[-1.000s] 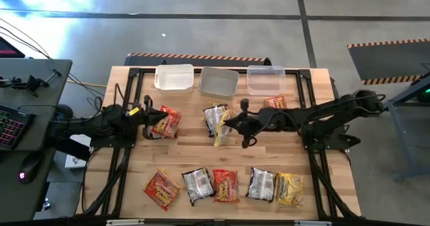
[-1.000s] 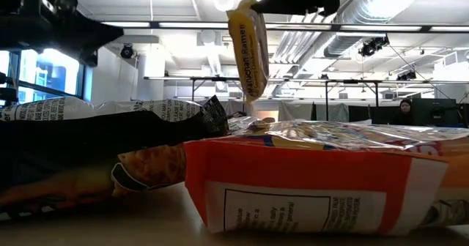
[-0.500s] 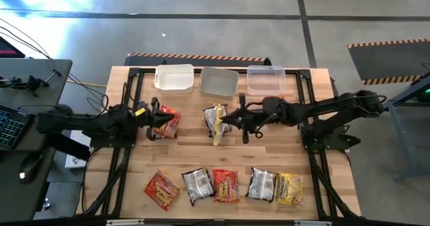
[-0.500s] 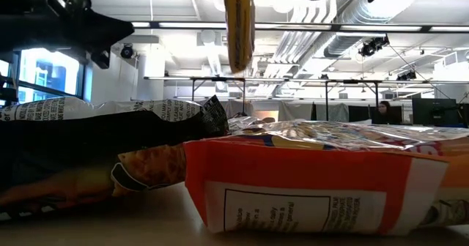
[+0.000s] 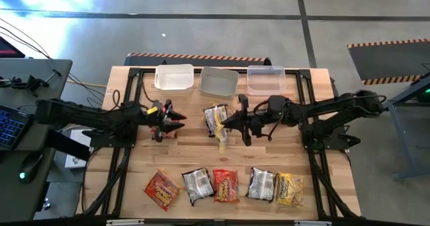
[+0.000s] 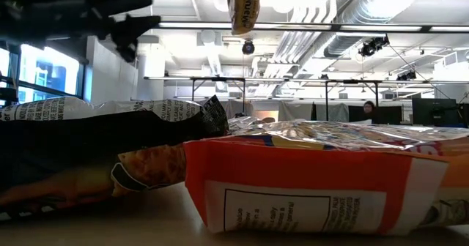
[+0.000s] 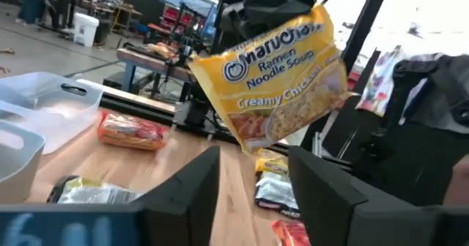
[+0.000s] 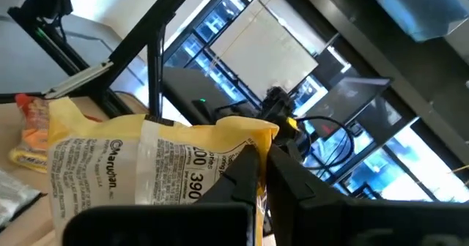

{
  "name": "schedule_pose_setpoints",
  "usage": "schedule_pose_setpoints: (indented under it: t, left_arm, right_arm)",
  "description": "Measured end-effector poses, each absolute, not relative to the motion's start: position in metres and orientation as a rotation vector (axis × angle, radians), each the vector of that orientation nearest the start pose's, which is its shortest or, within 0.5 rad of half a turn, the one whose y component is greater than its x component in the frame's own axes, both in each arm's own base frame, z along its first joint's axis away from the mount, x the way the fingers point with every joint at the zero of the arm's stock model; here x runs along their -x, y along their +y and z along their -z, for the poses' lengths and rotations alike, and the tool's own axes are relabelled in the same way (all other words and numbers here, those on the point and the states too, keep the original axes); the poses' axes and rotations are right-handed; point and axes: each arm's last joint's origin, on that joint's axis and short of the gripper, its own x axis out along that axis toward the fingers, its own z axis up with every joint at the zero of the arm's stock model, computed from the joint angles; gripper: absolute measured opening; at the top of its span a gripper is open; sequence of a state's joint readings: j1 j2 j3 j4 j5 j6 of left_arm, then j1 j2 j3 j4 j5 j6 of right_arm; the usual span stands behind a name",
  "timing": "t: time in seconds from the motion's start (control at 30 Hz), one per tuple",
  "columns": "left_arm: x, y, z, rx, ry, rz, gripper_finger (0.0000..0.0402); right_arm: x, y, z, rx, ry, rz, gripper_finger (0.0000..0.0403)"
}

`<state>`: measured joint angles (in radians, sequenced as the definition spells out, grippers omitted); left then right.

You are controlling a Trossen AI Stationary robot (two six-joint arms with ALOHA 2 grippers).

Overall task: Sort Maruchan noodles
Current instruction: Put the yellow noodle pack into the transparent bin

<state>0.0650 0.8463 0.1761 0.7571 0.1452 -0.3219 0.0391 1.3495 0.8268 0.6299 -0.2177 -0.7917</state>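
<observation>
My right gripper [image 5: 230,125] hangs over the table's middle, shut on a yellow Maruchan packet [image 5: 222,141] that hangs high above the wood [image 6: 244,3]. A silver packet [image 5: 215,116] lies just beyond it. My left gripper [image 5: 176,122] stands open and level to the left, pointing at the yellow packet [image 7: 278,77] with nothing between its fingers. A red packet [image 5: 173,130] lies mostly hidden under it. Several packets lie in a row near the front edge, from a red one [image 5: 161,187] to a yellow one [image 5: 290,189]. My right gripper pinches the yellow packet's upper edge [image 8: 245,138] between its two shut fingers, coming roughly level from the table's right side. The packet hangs tilted below the fingers, lifted clear of the table.
Three pale bins stand along the far edge: left [image 5: 174,77], middle [image 5: 218,82], right [image 5: 265,79]. A red packet [image 7: 132,129] lies by the bins. In the low view a red-orange packet [image 6: 315,180] and a silver-dark one [image 6: 110,118] fill the foreground.
My left gripper has reached toward the table's right, over the red packet, risen a little and opened. My right gripper has risen slightly and rolled its wrist; the yellow packet has gone up with it and turned about.
</observation>
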Motion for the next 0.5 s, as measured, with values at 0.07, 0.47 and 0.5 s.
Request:
schedule_pose_setpoints:
  t: [0.07,0.47,0.5]
  left_arm:
    - [-0.18,0.008,-0.208,0.257,-0.054,0.088,0.0173]
    - [-0.242,0.014,-0.253,-0.183,-0.003,0.06,0.0196]
    - [-0.246,0.016,-0.256,-0.2,0.018,0.058,0.0196]
  right_arm:
    - [-0.299,0.018,-0.302,0.797,-0.208,-0.199,0.0]
    - [-0.299,0.019,-0.3,0.787,-0.197,-0.227,0.0]
    - [-0.299,0.019,-0.299,0.786,-0.194,-0.232,0.0]
